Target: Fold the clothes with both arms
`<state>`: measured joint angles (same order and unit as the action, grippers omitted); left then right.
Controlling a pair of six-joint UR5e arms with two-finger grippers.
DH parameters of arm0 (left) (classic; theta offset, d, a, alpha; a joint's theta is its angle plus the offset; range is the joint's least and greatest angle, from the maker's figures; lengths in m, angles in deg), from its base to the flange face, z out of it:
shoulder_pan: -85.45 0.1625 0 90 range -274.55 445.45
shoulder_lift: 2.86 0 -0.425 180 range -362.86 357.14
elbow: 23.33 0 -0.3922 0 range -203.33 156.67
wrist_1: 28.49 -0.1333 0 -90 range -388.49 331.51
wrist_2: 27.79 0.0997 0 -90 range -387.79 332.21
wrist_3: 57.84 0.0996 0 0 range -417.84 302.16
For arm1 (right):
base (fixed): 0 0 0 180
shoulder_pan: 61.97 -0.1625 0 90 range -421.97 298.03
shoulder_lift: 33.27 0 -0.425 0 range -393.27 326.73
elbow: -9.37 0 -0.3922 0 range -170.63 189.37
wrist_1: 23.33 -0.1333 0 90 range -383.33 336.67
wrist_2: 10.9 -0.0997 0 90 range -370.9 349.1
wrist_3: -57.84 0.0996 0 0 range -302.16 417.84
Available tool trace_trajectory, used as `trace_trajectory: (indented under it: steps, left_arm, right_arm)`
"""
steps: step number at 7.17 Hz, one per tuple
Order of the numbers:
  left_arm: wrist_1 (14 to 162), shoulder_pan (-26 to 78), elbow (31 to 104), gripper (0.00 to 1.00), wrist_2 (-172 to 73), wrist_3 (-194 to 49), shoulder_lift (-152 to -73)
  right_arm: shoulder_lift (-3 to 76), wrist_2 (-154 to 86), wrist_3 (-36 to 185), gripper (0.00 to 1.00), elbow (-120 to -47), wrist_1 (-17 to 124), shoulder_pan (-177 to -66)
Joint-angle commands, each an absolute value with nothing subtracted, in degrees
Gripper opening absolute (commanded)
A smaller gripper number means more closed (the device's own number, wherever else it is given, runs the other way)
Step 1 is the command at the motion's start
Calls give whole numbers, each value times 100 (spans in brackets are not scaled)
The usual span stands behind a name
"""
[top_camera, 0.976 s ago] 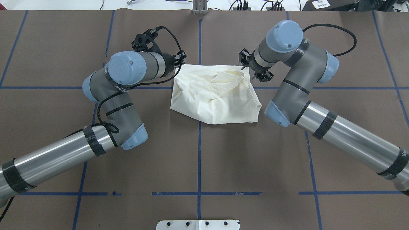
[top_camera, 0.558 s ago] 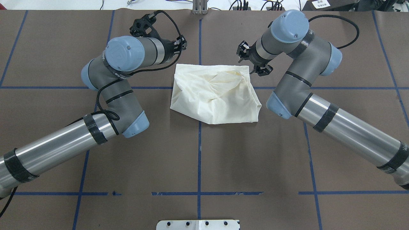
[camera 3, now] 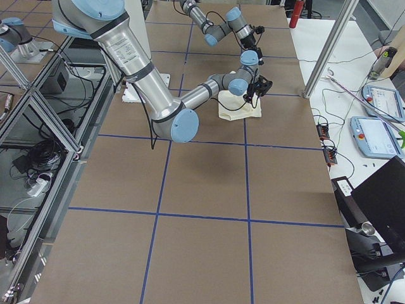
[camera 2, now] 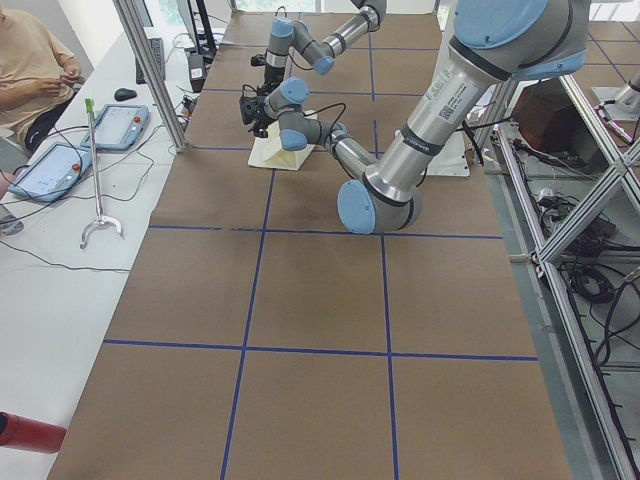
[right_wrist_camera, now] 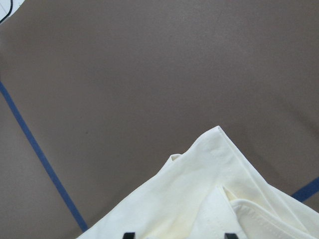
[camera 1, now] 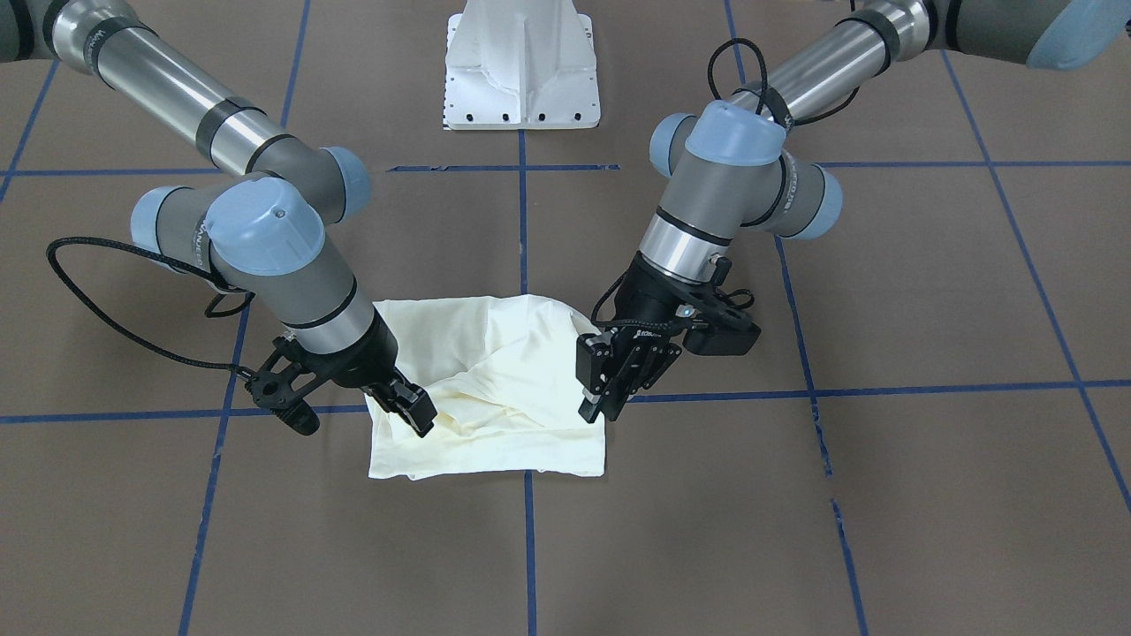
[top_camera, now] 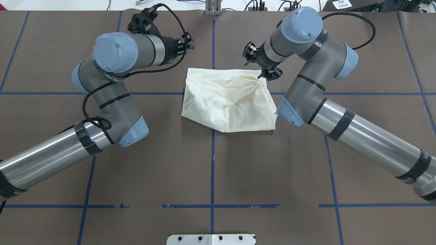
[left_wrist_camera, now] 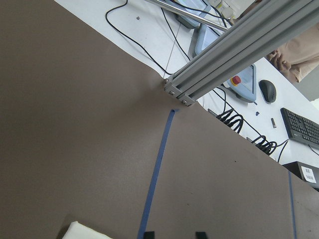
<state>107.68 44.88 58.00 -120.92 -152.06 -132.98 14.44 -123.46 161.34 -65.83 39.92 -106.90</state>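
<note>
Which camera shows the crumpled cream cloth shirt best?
The overhead exterior view: the cream cloth shirt lies almost wholly in sight there. The front-facing view is partly blocked, the side views show it tiny, and the wrist views catch only corners.

A brown-covered table [top_camera: 153, 177] is marked into large squares by blue tape lines [top_camera: 212, 163]. A white base plate [camera 1: 521, 66] sits at its near edge. Aluminium posts [camera 2: 150, 75] stand along the far edge. Beyond them, a white bench [camera 2: 60, 270] carries two pendants [camera 2: 50, 170], a keyboard [left_wrist_camera: 301, 130], a mouse [left_wrist_camera: 268, 90] and black cables [left_wrist_camera: 233, 119]. A person [camera 2: 30, 60] sits there.
</note>
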Motion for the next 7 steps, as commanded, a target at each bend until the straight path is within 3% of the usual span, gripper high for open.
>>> trace_trajectory:
  steps: [1,2,7]
  left_arm:
    - [10730,4485,6157,39,-12227,-15214,-13030]
    - [10721,4485,6183,40,-12227,-15232,-13012]
    - [10721,4476,6184,40,-12236,-15276,-12977]
  right_arm:
    - [1155,-12270,16164,88,-6288,4004,-10601]
    - [1146,-11939,16138,100,-6305,3978,-10417]
    - [1401,-11681,12964,93,-6718,4030,-10275]
